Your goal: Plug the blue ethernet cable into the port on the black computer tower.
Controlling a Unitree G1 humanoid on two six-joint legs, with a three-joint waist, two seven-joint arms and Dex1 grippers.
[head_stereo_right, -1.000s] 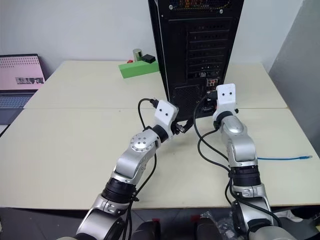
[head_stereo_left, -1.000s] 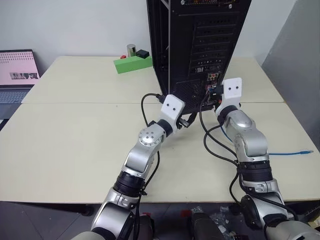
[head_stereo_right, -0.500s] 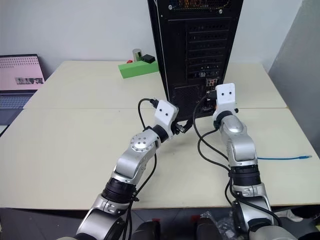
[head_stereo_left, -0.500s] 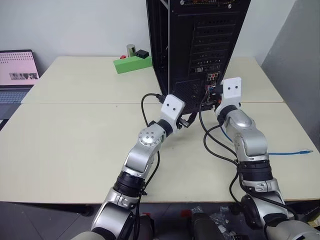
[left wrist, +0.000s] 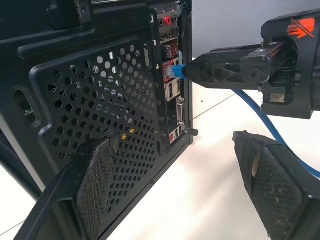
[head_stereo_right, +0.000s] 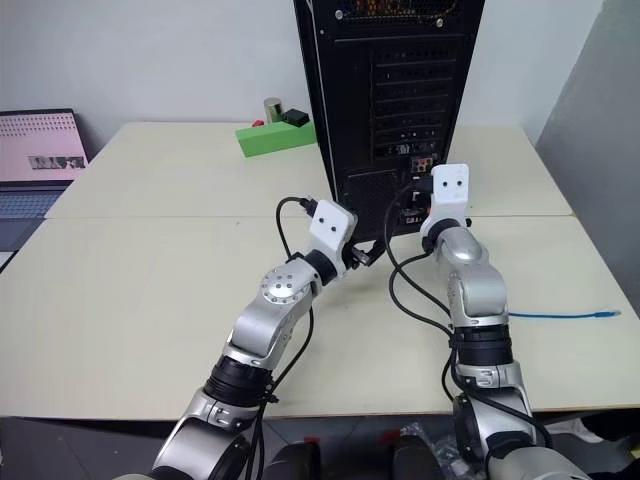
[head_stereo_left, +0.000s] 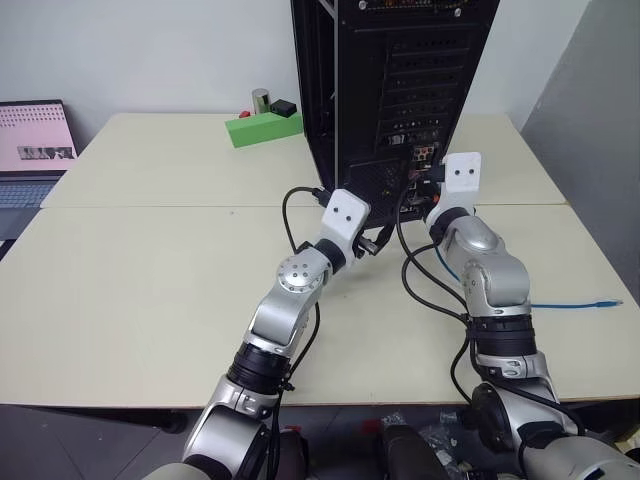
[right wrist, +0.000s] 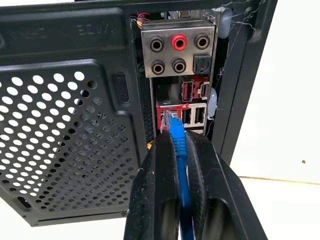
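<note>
The black computer tower (head_stereo_left: 395, 90) is blocking the way ahead, with the right gripper (left wrist: 186, 73) crowding its connector panel. The table (head_stereo_left: 150, 290) is lying open on the left. Black cables (head_stereo_left: 425, 285) are cluttering the gap between the arms.

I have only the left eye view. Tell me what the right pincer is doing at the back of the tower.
Observer: The right pincer is shut on the blue cable, just behind its plug, and the plug's tip sits at a port in the red connector panel of the tower.
Operator: Say if it is fully in.
Observer: I cannot tell. In the left wrist view the plug meets the panel edge, but the seat is hidden.
Operator: Report the left pincer.
Observer: The left pincer is open and holds nothing, with one finger in front of the tower's perforated vent.
Operator: Give me the cable's slack.
Observer: The cable runs back from the pincer, and its free end lies on the table.
</note>
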